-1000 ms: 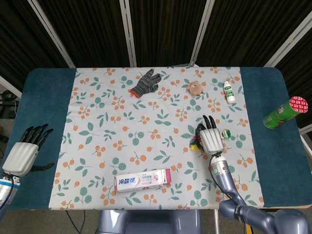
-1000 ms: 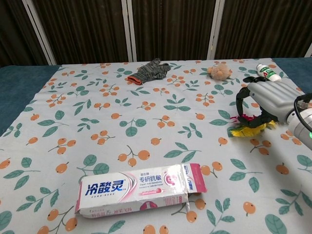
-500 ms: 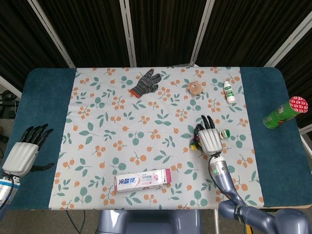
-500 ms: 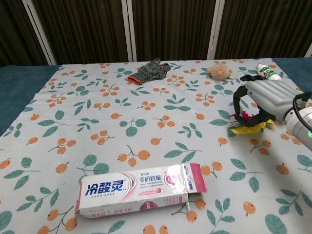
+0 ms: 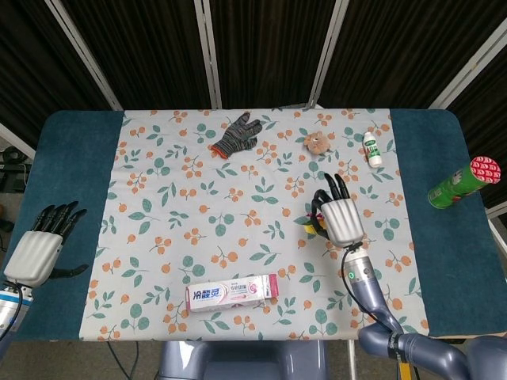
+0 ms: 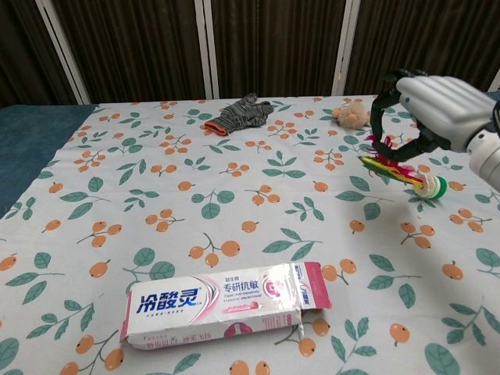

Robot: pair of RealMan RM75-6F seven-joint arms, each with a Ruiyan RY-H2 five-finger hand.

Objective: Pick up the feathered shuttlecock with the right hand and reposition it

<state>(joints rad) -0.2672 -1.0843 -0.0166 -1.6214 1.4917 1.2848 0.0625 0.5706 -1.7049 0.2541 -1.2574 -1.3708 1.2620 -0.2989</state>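
left hand (image 5: 36, 252): fingers spread, holding nothing, raised over blue table edge (image 5: 71, 174) | toothpaste box (image 6: 225, 302): lying near front of floral cloth (image 6: 156, 203) | right hand (image 6: 428, 109): raised above cloth, fingers gripping feathered shuttlecock (image 6: 400, 172) | shuttlecock: under the palm, feathers leftward, cork down-right, clear of cloth

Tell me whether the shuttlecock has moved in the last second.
Yes. The shuttlecock, held by the right robot hand, has risen off the cloth, still below the plush toy in the chest view.
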